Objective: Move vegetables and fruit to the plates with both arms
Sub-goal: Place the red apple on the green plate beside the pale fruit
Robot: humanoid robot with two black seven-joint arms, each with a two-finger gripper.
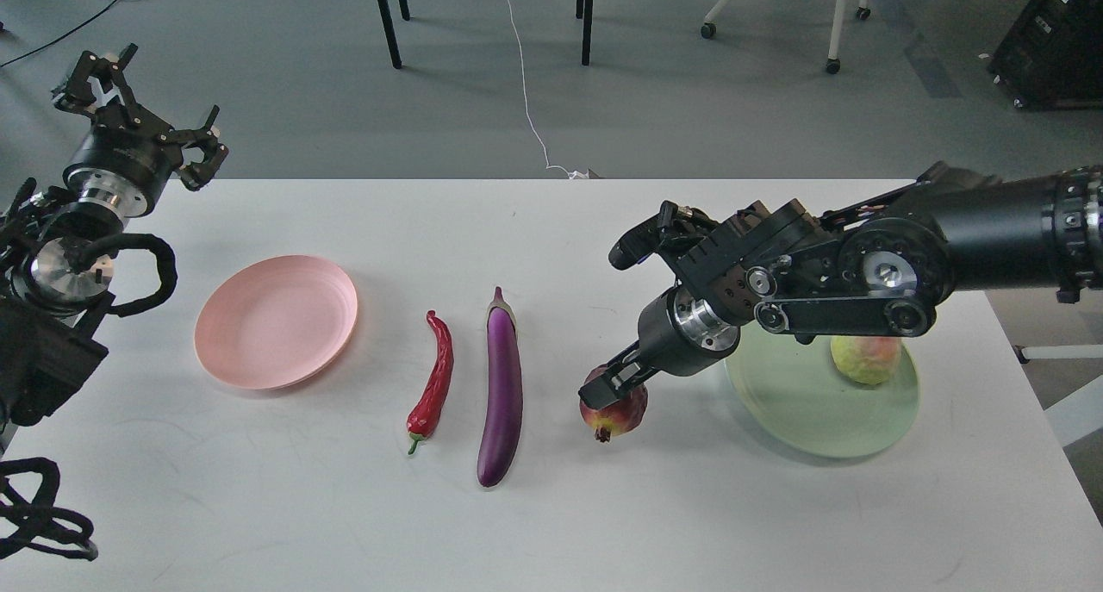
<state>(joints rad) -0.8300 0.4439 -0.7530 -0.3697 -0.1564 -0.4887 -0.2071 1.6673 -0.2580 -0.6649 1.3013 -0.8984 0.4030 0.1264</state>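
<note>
My right gripper is shut on the dark red pomegranate-like fruit and holds it a little above the white table, left of the mint green plate. The yellow-green fruit lies on that plate, partly under my right arm. The purple eggplant and the red chili lie side by side at the table's middle. The pink plate sits empty to their left. My left gripper is open and empty, raised beyond the table's far left corner.
Chair and table legs and cables stand on the floor behind the table. My right arm reaches across the table's right side over the green plate.
</note>
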